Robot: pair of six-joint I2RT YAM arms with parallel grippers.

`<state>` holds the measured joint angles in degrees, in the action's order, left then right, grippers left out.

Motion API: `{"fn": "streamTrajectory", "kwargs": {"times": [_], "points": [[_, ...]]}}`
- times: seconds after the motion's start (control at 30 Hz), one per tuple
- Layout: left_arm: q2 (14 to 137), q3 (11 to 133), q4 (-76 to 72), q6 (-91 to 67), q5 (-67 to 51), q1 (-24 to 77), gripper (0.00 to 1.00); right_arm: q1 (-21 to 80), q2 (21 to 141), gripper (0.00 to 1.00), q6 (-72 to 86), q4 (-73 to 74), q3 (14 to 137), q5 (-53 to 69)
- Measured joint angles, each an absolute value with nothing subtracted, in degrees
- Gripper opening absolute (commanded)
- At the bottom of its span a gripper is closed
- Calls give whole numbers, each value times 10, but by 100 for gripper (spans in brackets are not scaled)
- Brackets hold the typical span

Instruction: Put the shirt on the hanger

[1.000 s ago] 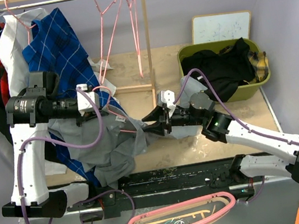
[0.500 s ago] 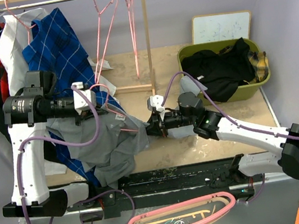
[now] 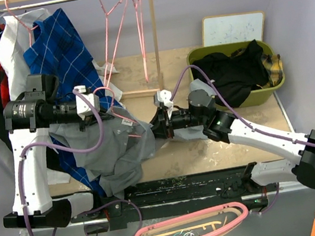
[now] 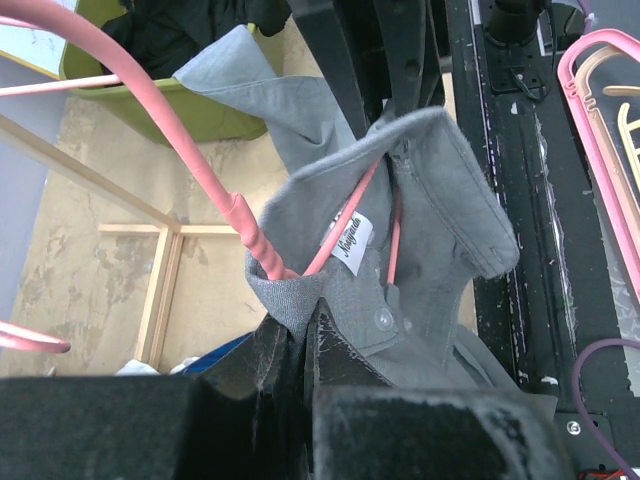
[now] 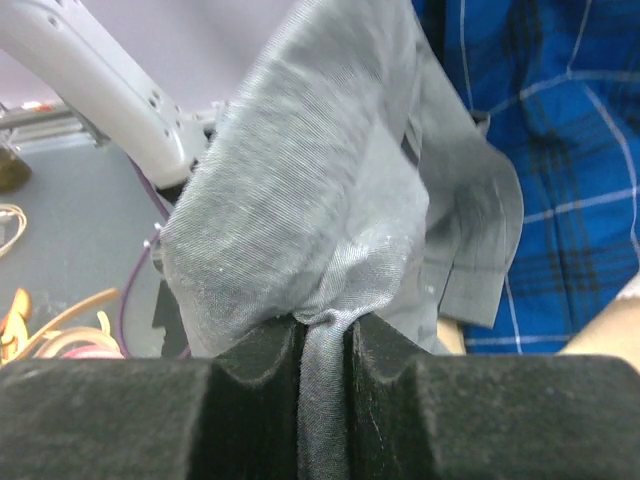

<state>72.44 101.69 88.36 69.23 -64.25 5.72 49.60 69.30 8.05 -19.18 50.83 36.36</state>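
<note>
Holds the shirt slung in the air between both grippers: collar end at the left gripper, a fold of the body at the right gripper. Pinches the collar band just below its button, with the left fingers clenched on grey cloth. Shows the hanger run into the collar opening straight ahead of those fingertips, with pink wire crossing in front of the neck label and more beside it. Cannot tell whether the wire itself sits in the left grip. Clamps a twisted fold tight between the right pads, with the rest of the cloth billowing up ahead of them.

Beyond the right fingertips, off to their right: the blue checked shirt. Above and behind the left gripper, on the rail: more garments and spare pink hangers. Behind the right wrist: a green bin with a black garment inside. Below both arm bases: thick pink and cream hangers in a heap.
</note>
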Motion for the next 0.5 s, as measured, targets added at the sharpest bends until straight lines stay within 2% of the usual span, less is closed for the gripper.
{"fn": "streamTrajectory", "kwargs": {"times": [0.07, 0.13, 0.2, 0.4, 0.5], "points": [[726, 1016, 884, 693, -646, 57, 0, 496, 694, 18, 90, -208, 522, 373], [727, 1016, 884, 693, -649, 57, 0, 496, 694, 6, 98, -227, 529, 380], [727, 1016, 886, 693, -652, 57, 0, 496, 695, 2, 104, -235, 529, 385], [728, 1016, 893, 693, -645, 57, 0, 492, 719, 0, 120, -248, 529, 386], [728, 1016, 893, 695, -642, 57, 0, 492, 726, 6, 123, -251, 532, 388]]}}
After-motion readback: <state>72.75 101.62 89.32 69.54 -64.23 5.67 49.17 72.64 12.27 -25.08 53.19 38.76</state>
